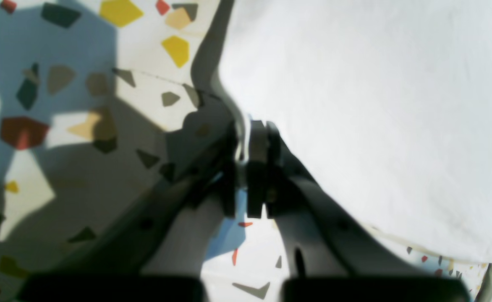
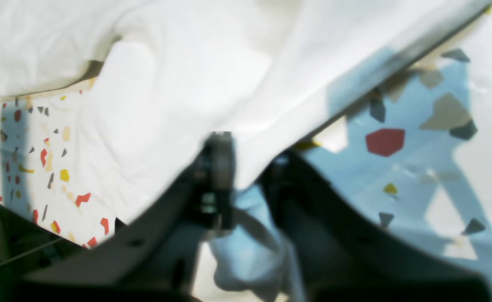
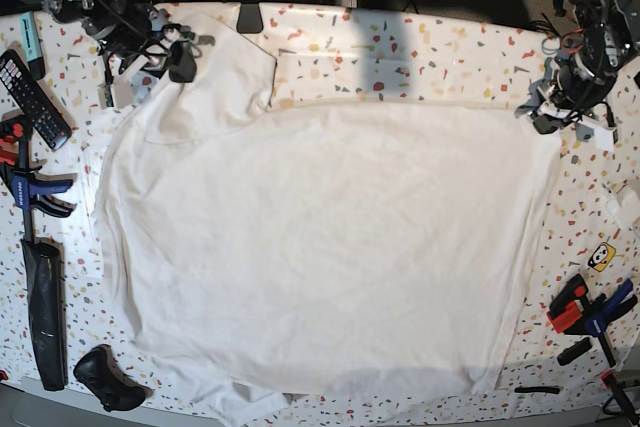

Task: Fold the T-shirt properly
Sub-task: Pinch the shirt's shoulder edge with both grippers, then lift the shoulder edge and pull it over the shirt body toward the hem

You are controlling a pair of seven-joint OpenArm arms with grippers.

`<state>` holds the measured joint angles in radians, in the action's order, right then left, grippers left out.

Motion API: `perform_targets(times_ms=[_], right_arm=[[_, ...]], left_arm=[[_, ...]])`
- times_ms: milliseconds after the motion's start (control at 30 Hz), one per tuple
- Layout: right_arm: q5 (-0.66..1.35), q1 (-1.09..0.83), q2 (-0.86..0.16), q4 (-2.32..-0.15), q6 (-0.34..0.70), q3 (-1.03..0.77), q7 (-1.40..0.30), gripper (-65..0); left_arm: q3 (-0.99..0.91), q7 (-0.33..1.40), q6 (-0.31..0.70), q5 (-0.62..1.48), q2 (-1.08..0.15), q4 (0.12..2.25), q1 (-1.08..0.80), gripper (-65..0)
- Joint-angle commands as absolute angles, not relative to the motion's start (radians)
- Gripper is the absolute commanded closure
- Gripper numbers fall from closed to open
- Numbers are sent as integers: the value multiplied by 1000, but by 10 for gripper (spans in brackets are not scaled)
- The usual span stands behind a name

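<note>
From my base view, the T-shirt [image 3: 320, 247] lies spread across most of the speckled tabletop [image 3: 420, 57], its near hem at the table's near edge. Clamps [image 3: 590, 312] sit near right; a black tool [image 3: 45, 312] and a remote [image 3: 30, 97] lie along the left side. At the far right corner of the cloth, my left gripper [image 1: 248, 167] has its jaws pressed together on the shirt's edge. At the far left, my right gripper [image 2: 246, 176] pinches a fold of the white cloth, lifted off the table.
</note>
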<state>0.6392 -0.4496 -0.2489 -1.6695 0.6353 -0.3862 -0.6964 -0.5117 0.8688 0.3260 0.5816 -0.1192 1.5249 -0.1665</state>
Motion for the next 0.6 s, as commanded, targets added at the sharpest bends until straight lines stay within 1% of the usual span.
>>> perform_targets(times_ms=[0,33,200,300,367,467,567], right_arm=[[651,-451,-258,-1681,632,-390,-684,-15],[653,-451,-258,-1681,632,-390,-685,0],[667,-452,-258,-1682,632,-418,-685,0],[723,-453,-258,-1685,633,-483,-685,0],[766,-463,-258,-1699,654,-544,-686,0],[826,-494,-258,-1734,691,-629,-701,0],[880,-531,-258,-1757,698,-680,-720,0]], left_arm=[[-514,871,334,588,-128,1537,-163,0],[-514,871,334,588,-128,1537,-163,0],[-514,920,334,589,-128,1538,-163,0],[-517,946,335,630,-128,1539,-165,0],[-517,947,361,657,-128,1547,-169,0],[-517,952,371,662,-128,1605,-191,0],[-517,953,371,655,-128,1711,-240,0]])
